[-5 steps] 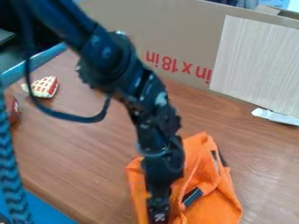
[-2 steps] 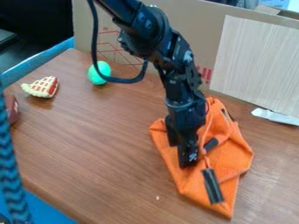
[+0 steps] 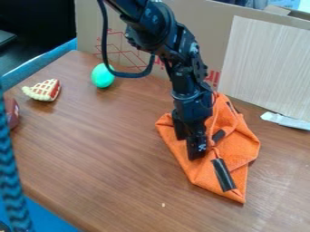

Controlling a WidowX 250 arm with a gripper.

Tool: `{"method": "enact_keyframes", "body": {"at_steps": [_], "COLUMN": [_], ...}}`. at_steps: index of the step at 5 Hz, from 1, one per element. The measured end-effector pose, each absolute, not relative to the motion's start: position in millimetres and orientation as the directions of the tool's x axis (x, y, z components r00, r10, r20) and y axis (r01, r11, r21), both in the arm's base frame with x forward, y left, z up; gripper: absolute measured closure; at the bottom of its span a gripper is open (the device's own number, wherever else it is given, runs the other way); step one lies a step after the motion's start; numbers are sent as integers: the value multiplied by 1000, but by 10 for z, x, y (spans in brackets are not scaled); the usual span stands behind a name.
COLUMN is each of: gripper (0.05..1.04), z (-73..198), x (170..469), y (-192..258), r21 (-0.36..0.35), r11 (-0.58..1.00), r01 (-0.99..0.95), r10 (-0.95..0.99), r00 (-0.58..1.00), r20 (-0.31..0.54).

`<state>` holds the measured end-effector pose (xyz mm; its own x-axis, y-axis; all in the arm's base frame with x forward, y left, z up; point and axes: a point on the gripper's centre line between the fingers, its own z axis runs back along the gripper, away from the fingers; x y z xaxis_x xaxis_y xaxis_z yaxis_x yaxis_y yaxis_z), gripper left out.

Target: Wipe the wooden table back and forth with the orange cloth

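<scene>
Brown table (image 3: 103,154), orange cloth (image 3: 239,147) lengthwise from top toward lower right, narrow corner downward, gripper (image 3: 192,152) over it, jaws unclear.

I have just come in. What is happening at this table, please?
A black robot arm has its gripper down on an orange cloth, which lies partly folded on the table. Whether it grips the cloth, I cannot tell. Farther off lie a toy pie slice and a green ball-like object, both apart from the gripper.

Brown wood-grain table (image 3: 91,158); cardboard (image 3: 209,31) behind, pale panel (image 3: 266,68) against it.
</scene>
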<state>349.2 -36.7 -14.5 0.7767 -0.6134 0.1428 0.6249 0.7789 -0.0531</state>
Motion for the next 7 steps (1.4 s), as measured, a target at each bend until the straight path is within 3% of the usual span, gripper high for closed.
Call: {"method": "enact_keyframes", "body": {"at_steps": [4, 5, 6, 7], "gripper": [84, 84, 84, 84], "z": [-111, 61, 507, 863], "x": [2744, 2715, 2747, 2686], "y": [-245, -248, -220, -202], "r21": [-115, -133, -121, -116], "r11": [707, 708, 733, 738], "r01": [697, 694, 669, 664], "r10": [-687, -678, -637, -630], "r00": [717, 720, 738, 741], "r20": [119, 148, 221, 232]}}
